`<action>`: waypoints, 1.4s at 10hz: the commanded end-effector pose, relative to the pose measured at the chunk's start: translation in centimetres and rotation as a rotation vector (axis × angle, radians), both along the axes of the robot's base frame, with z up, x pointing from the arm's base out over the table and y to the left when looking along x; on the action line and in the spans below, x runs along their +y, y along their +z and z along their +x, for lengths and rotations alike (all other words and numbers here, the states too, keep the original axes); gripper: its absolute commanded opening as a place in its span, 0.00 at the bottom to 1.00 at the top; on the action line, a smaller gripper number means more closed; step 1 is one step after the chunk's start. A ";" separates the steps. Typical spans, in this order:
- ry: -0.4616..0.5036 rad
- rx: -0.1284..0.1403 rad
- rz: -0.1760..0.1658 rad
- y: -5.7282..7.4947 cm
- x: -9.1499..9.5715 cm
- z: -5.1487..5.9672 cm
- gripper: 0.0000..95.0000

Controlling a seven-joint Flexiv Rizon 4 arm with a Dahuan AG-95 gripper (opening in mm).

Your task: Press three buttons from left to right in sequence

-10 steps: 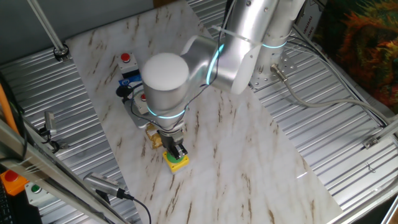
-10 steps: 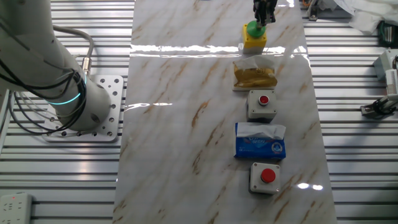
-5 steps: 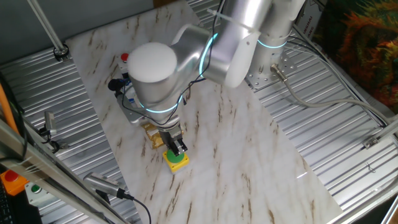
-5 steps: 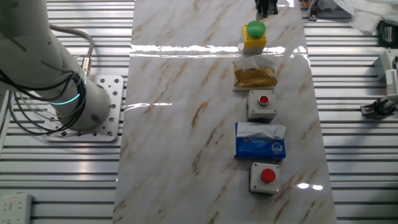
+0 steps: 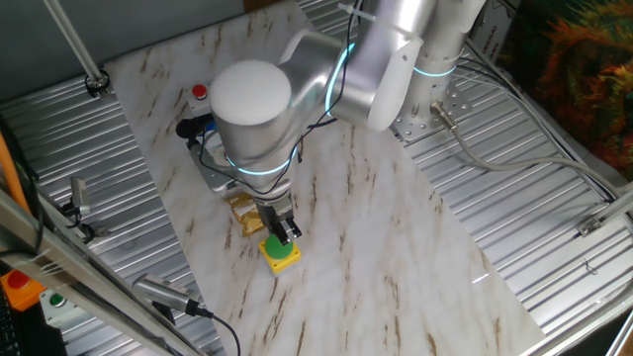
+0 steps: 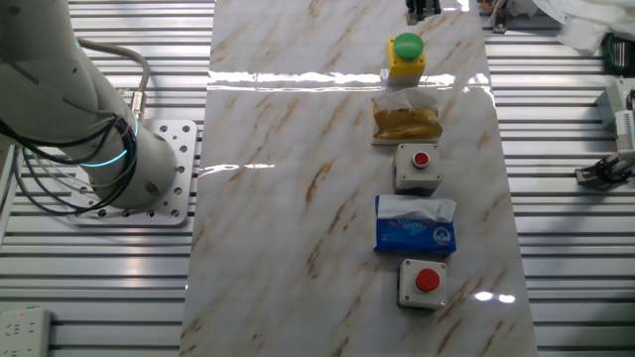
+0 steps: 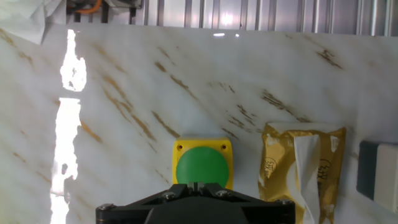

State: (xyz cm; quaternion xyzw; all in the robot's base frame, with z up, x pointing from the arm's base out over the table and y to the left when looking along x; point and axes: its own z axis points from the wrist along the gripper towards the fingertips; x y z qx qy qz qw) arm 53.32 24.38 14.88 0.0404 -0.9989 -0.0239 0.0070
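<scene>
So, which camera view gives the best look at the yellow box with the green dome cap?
The hand view: the yellow box with the green dome cap sits below its centre, seen from straight above. The other fixed view shows it small but clear near the top edge. In one fixed view it is small, just below the gripper.

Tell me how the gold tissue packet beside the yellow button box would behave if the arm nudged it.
The gold packet looks soft and crinkled, so it would probably dent and slide rather than tip. A tissue sticks out of it, suggesting it is light. It lies flat beside the yellow button box.

marble table (image 6: 288,198) — three buttons (image 6: 418,164), two tissue packs (image 6: 415,225)
</scene>
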 end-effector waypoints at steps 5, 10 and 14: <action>-0.007 0.000 -0.007 1.0 0.3 -0.3 0.00; 0.067 0.032 -0.004 5.2 -4.2 -1.3 0.00; 0.108 0.024 -0.030 5.5 -8.0 -0.4 0.00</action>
